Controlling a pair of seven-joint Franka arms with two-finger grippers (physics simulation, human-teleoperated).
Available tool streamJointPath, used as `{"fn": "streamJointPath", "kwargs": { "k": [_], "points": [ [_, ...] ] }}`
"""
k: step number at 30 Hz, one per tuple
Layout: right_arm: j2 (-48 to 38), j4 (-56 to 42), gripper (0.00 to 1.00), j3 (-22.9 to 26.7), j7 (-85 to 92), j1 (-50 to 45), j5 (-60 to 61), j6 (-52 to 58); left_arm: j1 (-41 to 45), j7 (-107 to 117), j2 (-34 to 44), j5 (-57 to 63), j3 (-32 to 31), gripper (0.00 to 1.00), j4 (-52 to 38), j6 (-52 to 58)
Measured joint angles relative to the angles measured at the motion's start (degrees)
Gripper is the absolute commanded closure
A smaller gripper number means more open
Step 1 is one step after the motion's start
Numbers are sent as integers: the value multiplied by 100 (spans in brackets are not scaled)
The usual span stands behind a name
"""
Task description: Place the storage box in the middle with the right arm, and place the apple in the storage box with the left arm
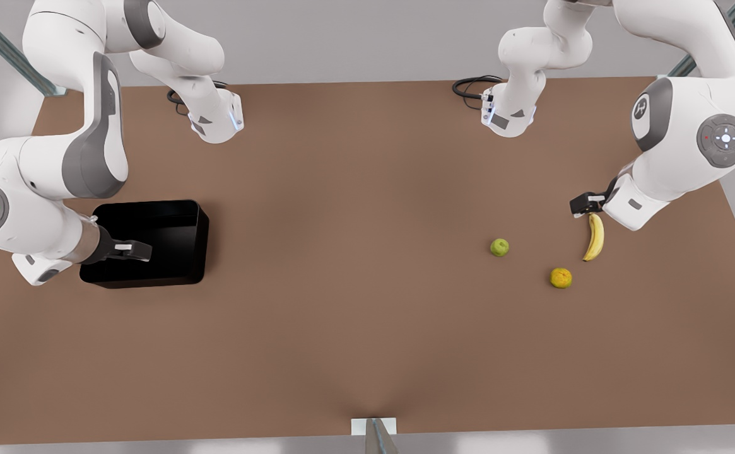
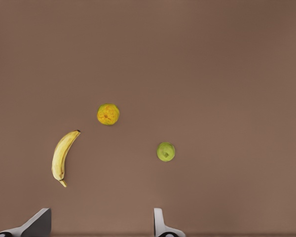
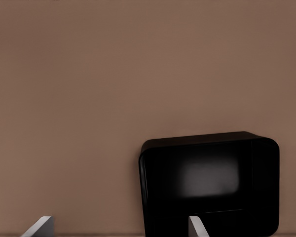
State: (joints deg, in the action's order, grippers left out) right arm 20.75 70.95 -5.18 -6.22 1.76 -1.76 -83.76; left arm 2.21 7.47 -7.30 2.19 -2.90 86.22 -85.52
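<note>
Above the box [image 1: 152,243], at the front view's left, my right gripper [image 1: 132,250] hangs with its jaws apart and nothing between them; the box sits on the table [image 1: 354,284], well off to that side. At the front view's right, my left gripper [image 1: 587,204] hovers high above the table, well clear of the banana [image 1: 593,237], jaws likewise apart and empty. The apple [image 1: 499,247] lies on the bare table near the banana and the orange [image 1: 561,278], touching neither, well apart from the box.
</note>
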Motion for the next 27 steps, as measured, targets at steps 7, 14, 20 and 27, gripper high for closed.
{"fn": "streamJointPath", "kwargs": {
  "k": [7, 14, 20, 27],
  "points": [
    [-166, 112, 0, 53, 184, 563, -69, 377, 830, 1532, -848, -25, -307, 0, 567, -924],
    [-2254, 3864, 0, 15, 902, 866, -71, -1379, 751, 1554, -80, -228, -298, 0, 4045, -4408],
    [-1375, 4032, 0, 14, 2217, 2527, -340, -2635, 433, 1547, -711, -260, -299, 0, 4212, -4781],
    [-736, 4111, 0, 10, 2291, 2982, -664, -3255, 245, 1503, -1085, -265, -299, 0, 4080, -4904]
  ]
}}
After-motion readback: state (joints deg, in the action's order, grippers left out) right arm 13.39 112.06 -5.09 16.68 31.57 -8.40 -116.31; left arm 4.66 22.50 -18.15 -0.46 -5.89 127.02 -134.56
